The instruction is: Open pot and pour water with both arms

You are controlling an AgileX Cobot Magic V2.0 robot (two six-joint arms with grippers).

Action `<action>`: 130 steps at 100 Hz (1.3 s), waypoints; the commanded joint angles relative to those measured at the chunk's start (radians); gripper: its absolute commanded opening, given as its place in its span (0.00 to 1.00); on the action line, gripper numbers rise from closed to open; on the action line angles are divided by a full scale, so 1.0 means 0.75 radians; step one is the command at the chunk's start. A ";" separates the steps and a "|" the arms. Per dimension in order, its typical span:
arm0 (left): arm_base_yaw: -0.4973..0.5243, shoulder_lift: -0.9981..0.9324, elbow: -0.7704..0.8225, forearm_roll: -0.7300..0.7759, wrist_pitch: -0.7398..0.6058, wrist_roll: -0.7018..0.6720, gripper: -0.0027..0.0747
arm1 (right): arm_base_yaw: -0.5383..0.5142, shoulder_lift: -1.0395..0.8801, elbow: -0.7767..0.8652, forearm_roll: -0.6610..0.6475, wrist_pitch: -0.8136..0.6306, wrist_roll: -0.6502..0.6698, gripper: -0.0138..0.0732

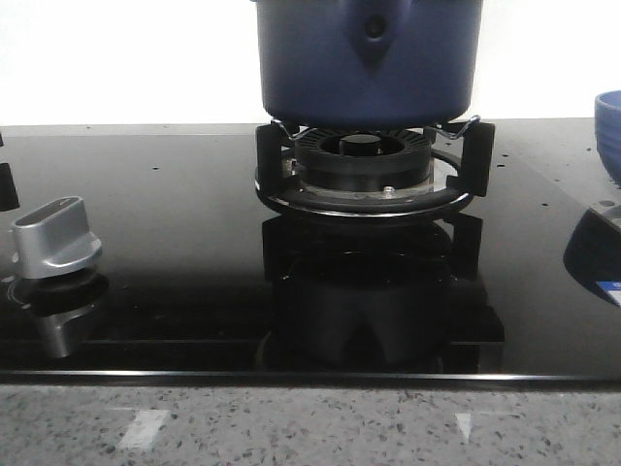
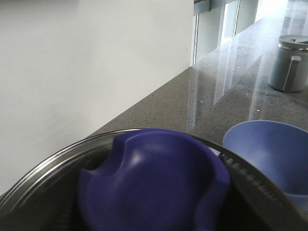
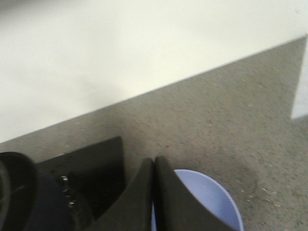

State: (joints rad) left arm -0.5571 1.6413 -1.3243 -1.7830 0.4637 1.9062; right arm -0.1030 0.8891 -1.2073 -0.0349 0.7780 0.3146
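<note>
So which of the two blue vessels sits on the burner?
The pot, dark navy and straight-walled, sits on the burner grate. The lighter blue bowl stands off to the right, on the counter beside the hob.

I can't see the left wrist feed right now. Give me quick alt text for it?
A dark blue lid knob on a glass lid with a metal rim fills the lower part of the view, very close to the camera. Beyond it, a light-blue bowl sits on the grey speckled counter, with a grey lidded mug farther off and a white wall alongside.
</note>
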 commanded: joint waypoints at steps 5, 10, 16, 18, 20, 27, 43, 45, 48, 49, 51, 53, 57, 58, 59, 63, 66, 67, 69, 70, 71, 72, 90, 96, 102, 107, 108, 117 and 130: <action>-0.007 -0.029 -0.087 -0.118 0.053 0.000 0.37 | 0.045 -0.069 -0.033 -0.011 -0.100 -0.021 0.08; -0.007 -0.017 -0.093 -0.118 0.053 0.000 0.37 | 0.056 -0.082 -0.033 -0.011 -0.100 -0.029 0.08; -0.007 -0.005 -0.093 -0.118 0.048 0.000 0.37 | 0.063 -0.088 -0.033 -0.017 -0.100 -0.046 0.08; -0.007 -0.002 -0.093 -0.118 0.047 0.000 0.37 | 0.063 -0.088 -0.033 -0.017 -0.100 -0.048 0.08; -0.007 0.003 -0.093 -0.118 0.047 0.000 0.37 | 0.063 -0.088 -0.033 -0.017 -0.100 -0.048 0.08; -0.007 0.011 -0.093 -0.118 0.040 0.000 0.37 | 0.063 -0.088 -0.030 -0.017 -0.100 -0.056 0.08; -0.007 0.029 -0.093 -0.118 0.036 0.000 0.37 | 0.063 -0.088 -0.030 -0.017 -0.094 -0.056 0.08; -0.007 0.029 -0.093 -0.118 0.036 0.000 0.37 | 0.063 -0.088 -0.030 -0.017 -0.094 -0.056 0.08; -0.007 0.032 -0.093 -0.118 0.036 0.000 0.37 | 0.063 -0.088 -0.030 -0.017 -0.094 -0.056 0.08; -0.007 0.032 -0.093 -0.118 0.036 0.000 0.37 | 0.063 -0.088 -0.030 -0.017 -0.097 -0.056 0.08; -0.007 0.034 -0.093 -0.118 0.036 0.000 0.37 | 0.063 -0.088 -0.030 -0.017 -0.100 -0.056 0.08; -0.007 0.034 -0.093 -0.118 0.036 0.000 0.37 | 0.063 -0.088 -0.030 -0.017 -0.103 -0.056 0.08; -0.007 0.035 -0.093 -0.118 0.036 0.000 0.37 | 0.063 -0.088 -0.030 -0.017 -0.109 -0.056 0.08; -0.007 0.035 -0.093 -0.118 0.036 0.000 0.37 | 0.063 -0.088 -0.030 -0.017 -0.109 -0.056 0.08; -0.007 0.035 -0.093 -0.118 0.036 0.000 0.37 | 0.063 -0.088 -0.030 -0.017 -0.109 -0.056 0.08; -0.007 0.035 -0.093 -0.118 0.036 0.000 0.37 | 0.063 -0.088 -0.030 -0.017 -0.116 -0.056 0.08; -0.007 0.035 -0.093 -0.118 0.036 0.000 0.37 | 0.063 -0.088 -0.030 -0.017 -0.116 -0.056 0.08; -0.007 0.035 -0.093 -0.118 0.036 0.000 0.37 | 0.063 -0.088 -0.030 -0.017 -0.116 -0.056 0.08; -0.007 0.035 -0.093 -0.118 0.036 0.000 0.37 | 0.063 -0.088 -0.030 -0.017 -0.116 -0.056 0.08; -0.007 0.035 -0.093 -0.118 0.036 0.000 0.37 | 0.063 -0.088 -0.030 -0.017 -0.116 -0.056 0.08; -0.007 0.035 -0.093 -0.118 0.036 0.000 0.37 | 0.063 -0.088 -0.030 -0.017 -0.116 -0.056 0.08; -0.007 0.035 -0.093 -0.118 0.036 0.000 0.37 | 0.063 -0.088 -0.030 -0.017 -0.116 -0.056 0.08; -0.007 0.035 -0.093 -0.118 0.062 -0.086 0.37 | 0.063 -0.088 -0.030 -0.017 -0.129 -0.058 0.08; -0.007 0.035 -0.093 -0.118 0.062 -0.086 0.37 | 0.063 -0.088 -0.030 -0.017 -0.135 -0.058 0.08; -0.007 0.040 -0.093 -0.118 0.062 -0.086 0.37 | 0.063 -0.088 -0.030 -0.017 -0.141 -0.058 0.08; -0.007 0.048 -0.093 -0.118 0.069 -0.086 0.37 | 0.063 -0.088 -0.030 -0.017 -0.141 -0.058 0.08; -0.007 0.048 -0.093 -0.118 0.072 -0.086 0.37 | 0.063 -0.088 -0.030 -0.017 -0.141 -0.058 0.08; -0.007 0.061 -0.093 -0.118 0.116 -0.090 0.37 | 0.063 -0.088 -0.030 -0.017 -0.141 -0.058 0.08; -0.007 0.075 -0.093 -0.118 0.136 -0.090 0.37 | 0.063 -0.088 -0.030 -0.017 -0.141 -0.058 0.08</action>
State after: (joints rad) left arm -0.5571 1.7319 -1.3642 -1.7965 0.5159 1.8464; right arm -0.0576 0.8286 -1.2073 -0.0349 0.7544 0.2830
